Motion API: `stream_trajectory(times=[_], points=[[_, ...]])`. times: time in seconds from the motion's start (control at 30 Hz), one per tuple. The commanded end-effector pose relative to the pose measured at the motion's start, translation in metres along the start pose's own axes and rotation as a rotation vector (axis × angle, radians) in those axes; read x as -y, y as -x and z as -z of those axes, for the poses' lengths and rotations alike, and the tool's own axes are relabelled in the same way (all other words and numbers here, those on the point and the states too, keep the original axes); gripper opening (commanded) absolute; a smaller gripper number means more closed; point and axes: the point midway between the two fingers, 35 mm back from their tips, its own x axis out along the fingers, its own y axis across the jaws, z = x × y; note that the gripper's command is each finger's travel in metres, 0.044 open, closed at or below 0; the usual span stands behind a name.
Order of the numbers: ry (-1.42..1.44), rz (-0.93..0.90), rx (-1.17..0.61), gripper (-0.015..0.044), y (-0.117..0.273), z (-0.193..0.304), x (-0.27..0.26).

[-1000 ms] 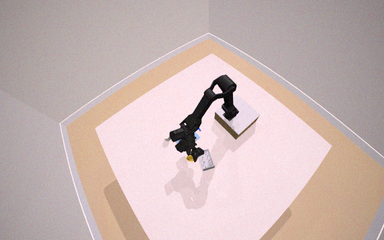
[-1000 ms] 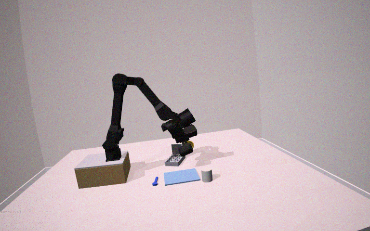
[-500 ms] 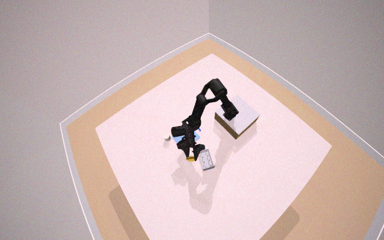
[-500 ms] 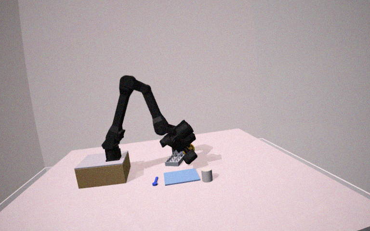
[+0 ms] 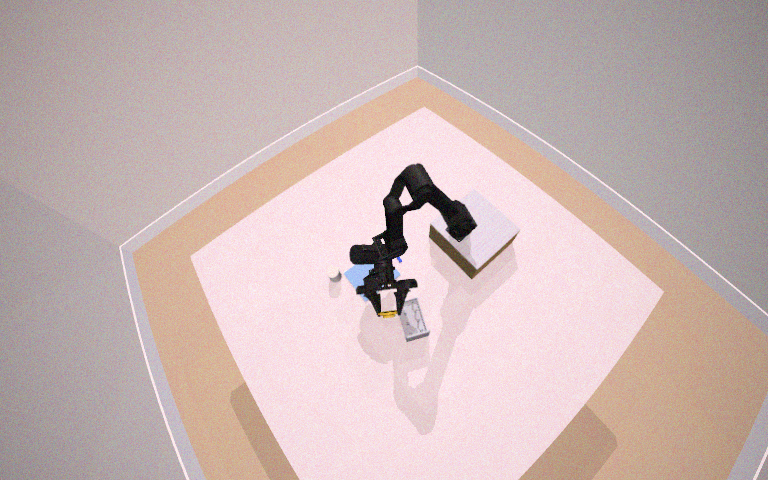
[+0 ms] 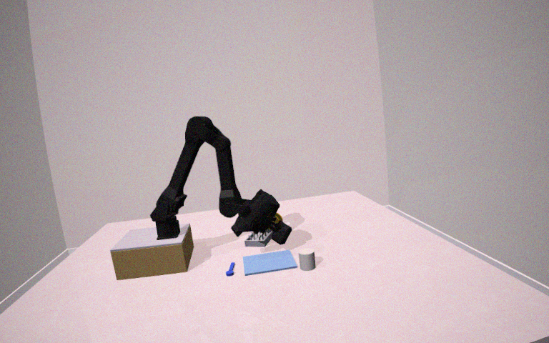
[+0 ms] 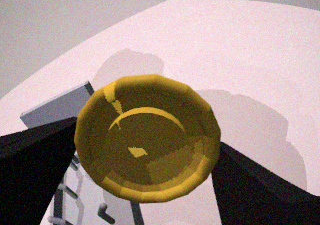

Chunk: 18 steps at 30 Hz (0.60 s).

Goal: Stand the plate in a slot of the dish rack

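Note:
My gripper (image 5: 388, 311) (image 7: 147, 140) is shut on the yellow round plate (image 5: 387, 314) (image 6: 278, 218) (image 7: 150, 150), with one finger at each side of its rim. In the wrist view the plate faces the camera; in the top view it shows almost edge-on. It is held above the table. The grey dish rack (image 5: 415, 321) (image 6: 256, 243) (image 7: 57, 105) stands on the table beside and below the plate, its slots and small rails showing. In the wrist view the plate and left finger hide part of the rack. In the exterior view the arm hides much of the plate.
A light blue flat board (image 5: 355, 275) (image 6: 269, 262) lies under the arm's wrist in the top view. A grey cylinder (image 5: 334, 275) (image 6: 307, 260) stands beside it. A small blue spoon-like thing (image 5: 399, 259) (image 6: 230, 269) lies at its other side. The arm's base stands on a box (image 5: 489, 237) (image 6: 151, 263).

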Motion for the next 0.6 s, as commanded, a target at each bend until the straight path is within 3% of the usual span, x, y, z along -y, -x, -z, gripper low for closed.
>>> stream_trajectory(times=[0.0,0.57], points=[[0.085,-0.049,0.047,0.0000,0.005,0.006,-0.008],[0.467,-0.216,0.224,0.0000,0.034,0.026,-0.053]])
